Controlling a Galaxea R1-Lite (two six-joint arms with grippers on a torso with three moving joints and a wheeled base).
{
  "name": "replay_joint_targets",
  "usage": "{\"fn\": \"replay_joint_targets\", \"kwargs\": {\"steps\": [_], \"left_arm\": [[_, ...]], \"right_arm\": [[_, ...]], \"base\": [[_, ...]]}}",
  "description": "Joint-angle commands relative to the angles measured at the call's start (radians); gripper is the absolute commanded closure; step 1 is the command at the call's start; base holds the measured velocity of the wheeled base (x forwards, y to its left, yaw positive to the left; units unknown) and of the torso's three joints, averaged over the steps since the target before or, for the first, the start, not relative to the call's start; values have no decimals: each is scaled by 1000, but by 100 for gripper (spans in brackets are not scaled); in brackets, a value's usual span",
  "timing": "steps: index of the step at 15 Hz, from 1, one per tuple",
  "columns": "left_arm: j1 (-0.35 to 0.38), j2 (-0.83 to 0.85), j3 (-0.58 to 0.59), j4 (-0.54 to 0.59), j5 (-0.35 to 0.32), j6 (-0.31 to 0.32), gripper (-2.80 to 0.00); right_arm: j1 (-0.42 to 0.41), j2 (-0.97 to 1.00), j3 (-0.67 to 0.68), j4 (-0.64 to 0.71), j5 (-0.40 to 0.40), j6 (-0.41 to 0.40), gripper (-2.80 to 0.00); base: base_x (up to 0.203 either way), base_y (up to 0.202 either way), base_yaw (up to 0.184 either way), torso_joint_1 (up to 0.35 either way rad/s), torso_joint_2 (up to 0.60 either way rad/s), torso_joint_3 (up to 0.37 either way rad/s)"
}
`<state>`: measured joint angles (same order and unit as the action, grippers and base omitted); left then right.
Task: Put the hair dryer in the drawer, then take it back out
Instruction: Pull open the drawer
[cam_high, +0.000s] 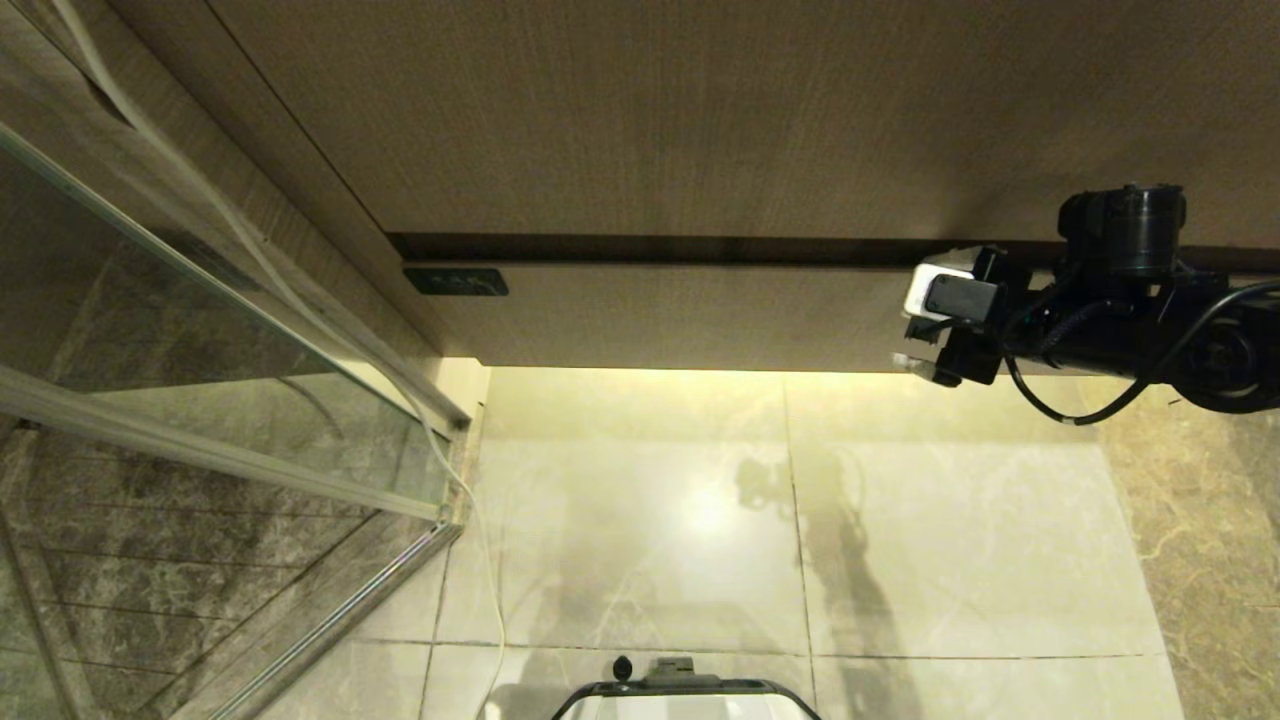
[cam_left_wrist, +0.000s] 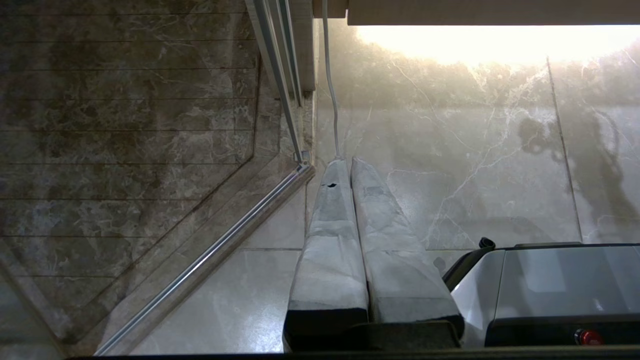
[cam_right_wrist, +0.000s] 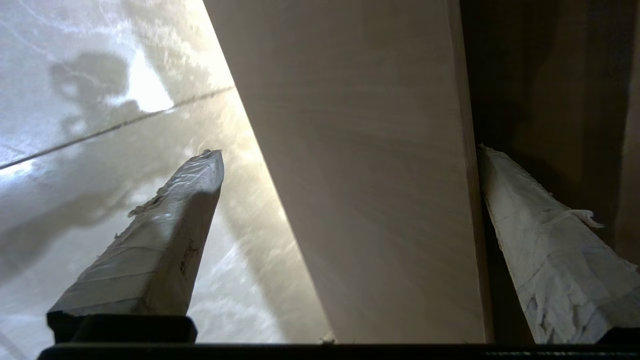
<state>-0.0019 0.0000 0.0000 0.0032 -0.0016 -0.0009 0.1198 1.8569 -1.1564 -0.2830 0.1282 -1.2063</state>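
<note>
Right gripper (cam_high: 915, 335) spread wide, straddling shut light-brown wood-grain drawer (cam_high: 700, 315) front. Stiff, handleless; best hooked at top edge. Left gripper (cam_left_wrist: 345, 165) closed, empty.

The drawer (cam_high: 700, 320) front is showing matt, light wood grain. The floor (cam_high: 650, 520) is gleaming as glossy polished marble tile. The right end effector (cam_right_wrist: 350, 200) fingers (cam_right_wrist: 165, 235) are wearing frayed, wrinkled white tape.
</note>
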Motion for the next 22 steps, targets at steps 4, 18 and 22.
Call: {"fn": "replay_joint_targets", "kwargs": {"steps": [4, 18, 22], "left_arm": [[0, 0, 0, 0, -1, -1, 0], [0, 0, 0, 0, 0, -1, 0], [0, 0, 0, 0, -1, -1, 0]], "right_arm": [[1, 7, 0, 54, -16, 27, -280], [-49, -179, 140, 478, -74, 134, -280], [-69, -251, 150, 464, -65, 270, -280]], "base": [[0, 0, 0, 0, 0, 0], [0, 0, 0, 0, 0, 0], [0, 0, 0, 0, 0, 0]]}}
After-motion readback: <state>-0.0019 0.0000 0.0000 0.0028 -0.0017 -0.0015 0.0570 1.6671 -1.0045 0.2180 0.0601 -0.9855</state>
